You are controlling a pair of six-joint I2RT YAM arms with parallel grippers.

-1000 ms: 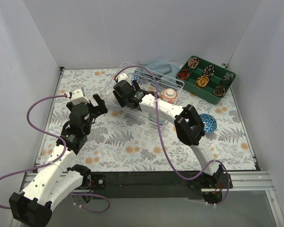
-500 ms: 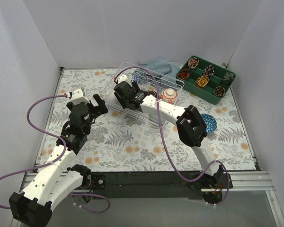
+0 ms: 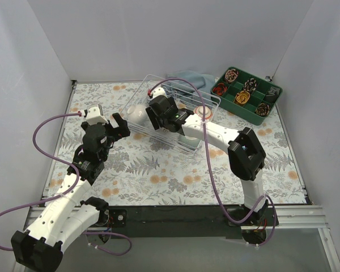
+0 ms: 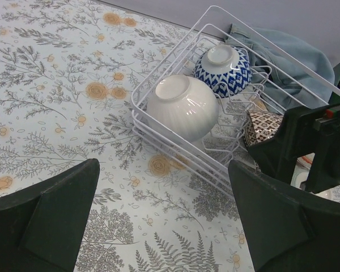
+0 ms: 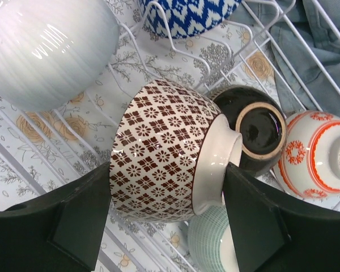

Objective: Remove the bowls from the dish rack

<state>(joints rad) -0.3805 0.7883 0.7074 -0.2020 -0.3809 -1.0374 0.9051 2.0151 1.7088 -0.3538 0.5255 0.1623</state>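
Over at the dish rack, right gripper is clamped on the brown patterned bowl, left gripper wide open.

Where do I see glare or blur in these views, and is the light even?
Right wrist view: glare streaks on the white ribbed bowl; the brown patterned bowl is sharp, the dark fingers soft. Left wrist view: near fingers blurred, the dish rack in focus. Top external view: even light, faint shadows.
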